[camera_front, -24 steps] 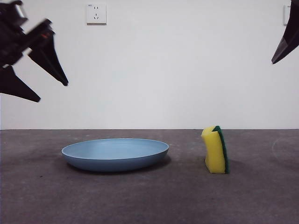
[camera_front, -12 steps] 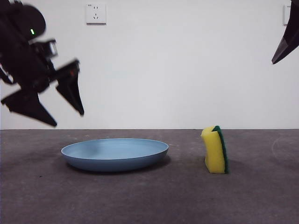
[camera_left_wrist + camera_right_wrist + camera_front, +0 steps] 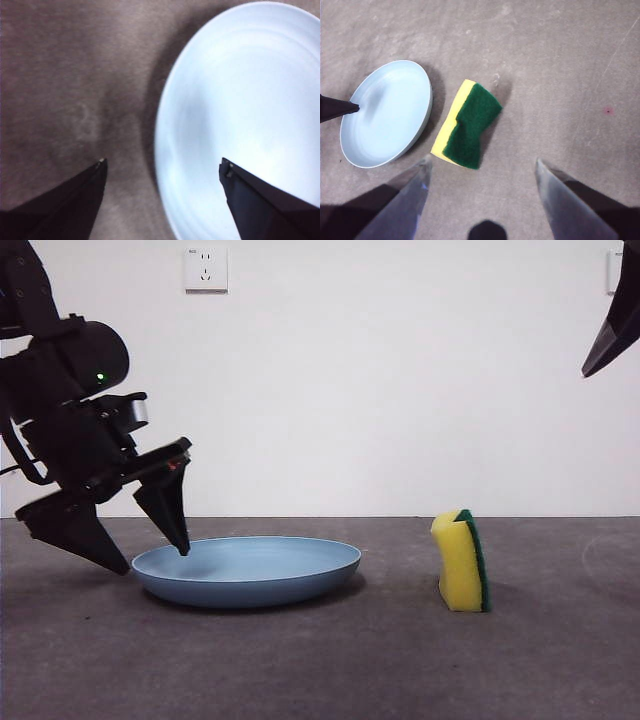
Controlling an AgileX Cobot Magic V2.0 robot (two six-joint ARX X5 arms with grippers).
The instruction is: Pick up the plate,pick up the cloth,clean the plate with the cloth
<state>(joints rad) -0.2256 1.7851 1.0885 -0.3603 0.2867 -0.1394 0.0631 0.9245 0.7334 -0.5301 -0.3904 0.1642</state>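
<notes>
Over the last second we see the left tool point(image 3: 155, 562) drop from the upper left to straddle, spread wide, the near rim of the light-blue plate point(image 3: 250, 575) lower left, ready to clamp it; the right tool point(image 3: 482, 167) waits released above the sponge point(image 3: 461, 562).

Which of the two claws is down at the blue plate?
The left gripper: its open fingers straddle the light-blue plate's rim, one over the plate, one outside. The right gripper hangs high, above the yellow-and-green sponge.
</notes>
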